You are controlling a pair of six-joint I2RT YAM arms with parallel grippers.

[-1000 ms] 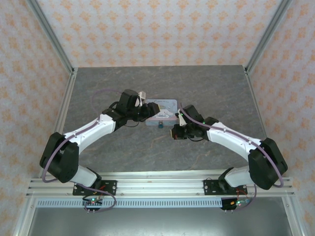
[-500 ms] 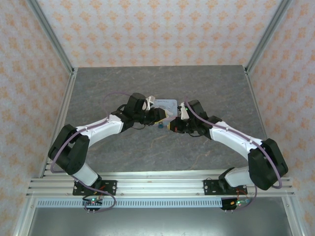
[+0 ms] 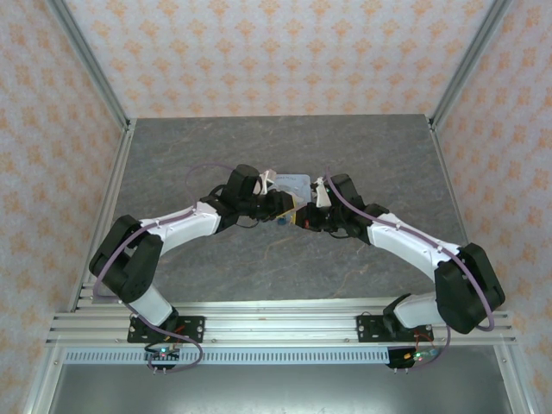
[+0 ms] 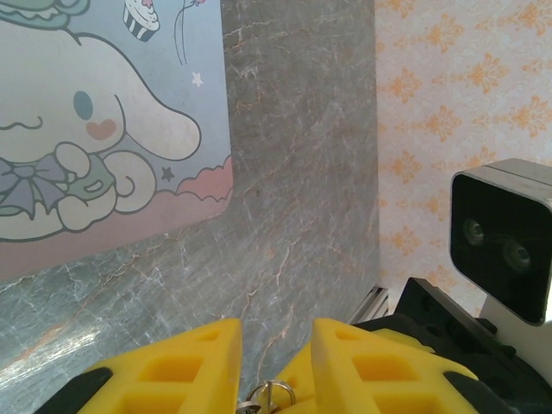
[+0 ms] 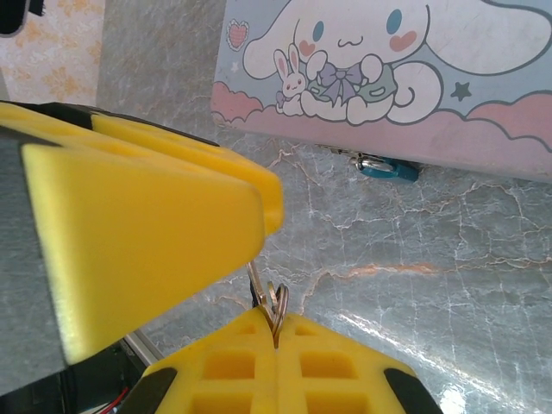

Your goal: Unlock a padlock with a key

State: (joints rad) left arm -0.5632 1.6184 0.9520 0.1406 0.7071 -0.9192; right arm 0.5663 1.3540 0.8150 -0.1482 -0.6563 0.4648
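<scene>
Near the tin [image 5: 448, 129], right claw [image 5: 276, 326] pinches the key ring [image 5: 274, 300]; left claw [image 4: 271, 335] slightly parted.

Around me, pale walls [image 3: 259, 52] with an orange floral print enclose my grey marbled table [image 3: 379, 147]; metal posts [image 3: 89, 62] stand at the far corners, aluminium perhaps.

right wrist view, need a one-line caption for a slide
Right gripper shut on a key ring, padlock at the edge of the tin.
</scene>
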